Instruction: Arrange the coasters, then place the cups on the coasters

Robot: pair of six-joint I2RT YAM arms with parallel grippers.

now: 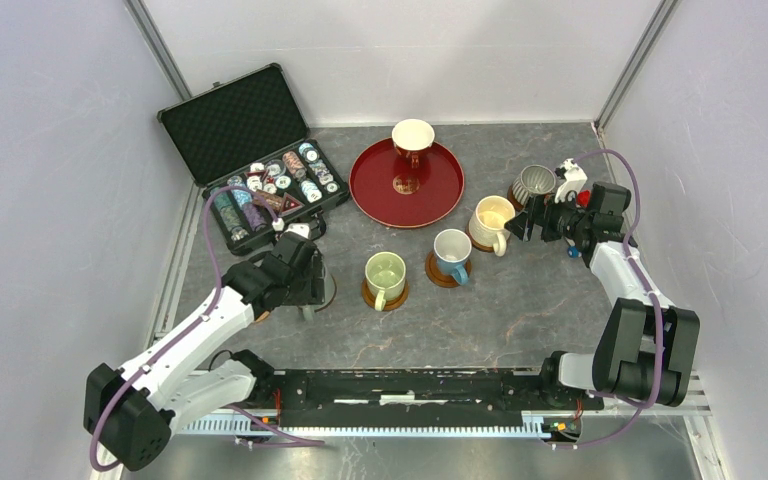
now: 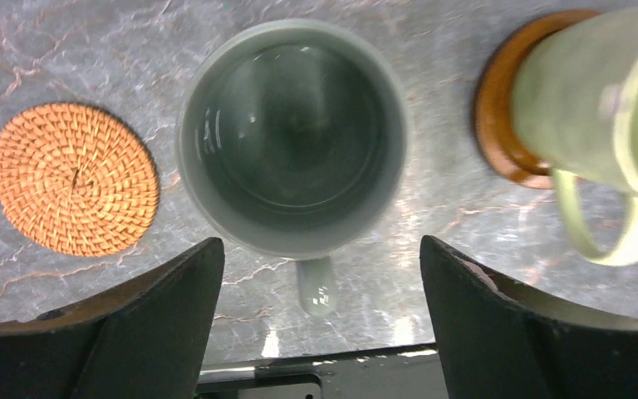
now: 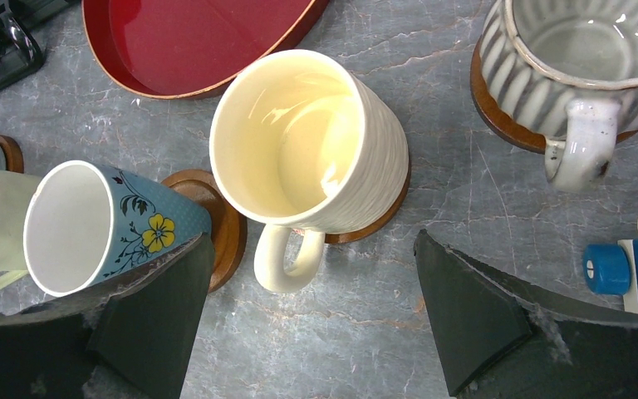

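Woven coaster (image 2: 75, 179): left wrist view, and a sliver in the top external view

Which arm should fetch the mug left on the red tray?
Probably left: the right gripper, open, sits nearer the reddish mug on the red tray, but the left gripper, also open, is over the grey mug, beside the empty woven coaster.

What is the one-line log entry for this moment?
left end effector: open over grey mug | right end effector: open over cream mug | red mug: on tray
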